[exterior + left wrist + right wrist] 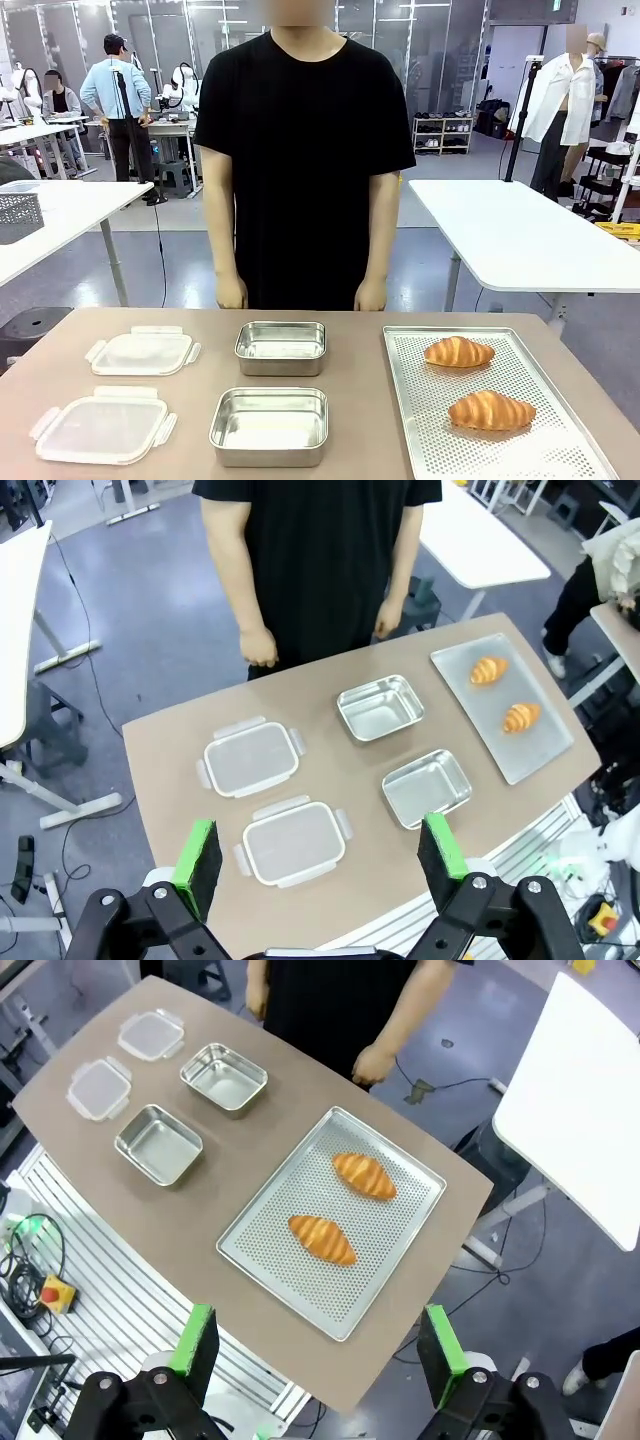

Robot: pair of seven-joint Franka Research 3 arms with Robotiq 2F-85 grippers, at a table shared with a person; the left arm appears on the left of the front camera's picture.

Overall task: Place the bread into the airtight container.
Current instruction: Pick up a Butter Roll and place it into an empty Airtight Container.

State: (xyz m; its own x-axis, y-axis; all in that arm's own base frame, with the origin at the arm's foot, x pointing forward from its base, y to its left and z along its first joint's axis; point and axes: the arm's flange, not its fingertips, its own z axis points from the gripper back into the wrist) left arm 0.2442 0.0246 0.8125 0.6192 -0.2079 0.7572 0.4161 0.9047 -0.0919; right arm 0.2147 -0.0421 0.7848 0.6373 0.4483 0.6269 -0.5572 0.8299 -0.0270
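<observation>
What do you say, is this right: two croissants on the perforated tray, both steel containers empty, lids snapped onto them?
Not the lids: the far lid and near lid lie on the table, to the robot's left of the far container and near container, as the front view shows. The rest stands.

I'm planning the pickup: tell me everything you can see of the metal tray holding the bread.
The tray is a rectangular pale metal sheet, perforated all over, with a low raised rim. It lies flat on the brown table's right side, apart from the steel containers. Two golden croissants rest on it, not touching each other.
</observation>
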